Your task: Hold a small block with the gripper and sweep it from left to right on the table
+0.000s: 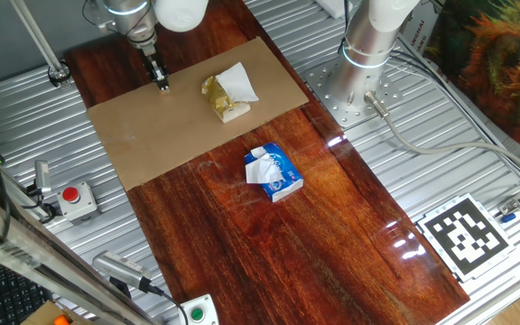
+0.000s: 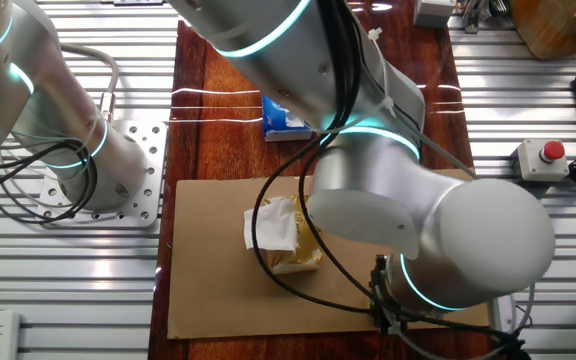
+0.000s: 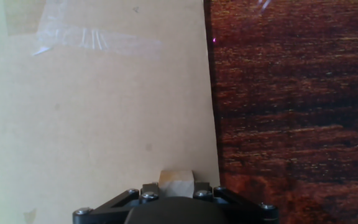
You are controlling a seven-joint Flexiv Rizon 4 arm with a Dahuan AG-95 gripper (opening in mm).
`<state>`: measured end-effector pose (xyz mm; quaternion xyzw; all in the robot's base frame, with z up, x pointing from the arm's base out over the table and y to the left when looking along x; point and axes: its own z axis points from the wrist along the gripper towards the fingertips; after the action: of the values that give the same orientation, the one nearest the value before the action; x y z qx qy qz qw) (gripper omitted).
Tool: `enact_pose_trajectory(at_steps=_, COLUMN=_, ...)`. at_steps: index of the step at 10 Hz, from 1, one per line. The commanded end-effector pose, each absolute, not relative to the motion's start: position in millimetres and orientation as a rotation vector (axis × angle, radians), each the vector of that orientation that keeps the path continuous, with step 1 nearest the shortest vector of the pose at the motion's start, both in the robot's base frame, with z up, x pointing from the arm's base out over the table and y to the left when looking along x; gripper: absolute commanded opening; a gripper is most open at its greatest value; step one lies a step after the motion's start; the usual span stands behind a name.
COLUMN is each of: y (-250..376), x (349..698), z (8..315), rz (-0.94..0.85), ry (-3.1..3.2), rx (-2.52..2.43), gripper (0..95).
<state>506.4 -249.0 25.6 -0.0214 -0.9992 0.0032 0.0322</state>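
Table [image 1: 269, 244] glossy red-brown wood; cardboard sheet [image 1: 152, 126] matt tan; surround [image 1: 459, 171] ribbed metal.

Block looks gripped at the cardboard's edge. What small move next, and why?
Probably begin a slow, low slide across the cardboard sheet. The hand view shows the small block held at the gripper, right beside the sheet's edge where the table wood begins. Keep the line clear of the yellowish lump sitting mid-sheet.
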Motion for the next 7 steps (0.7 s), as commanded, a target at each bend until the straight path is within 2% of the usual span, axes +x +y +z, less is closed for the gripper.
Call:
enact_pose_trajectory(at_steps=1, y=-249.1, x=507.4, z=24.3, rz=-0.018, ry=-3.092, rx=-0.069, gripper=19.0)
enact_pose_trajectory(at_steps=7, y=-249.0, x=507.4, z=24.4, rz=-0.001, ry=-3.09, rx=-0.047, gripper=19.0)
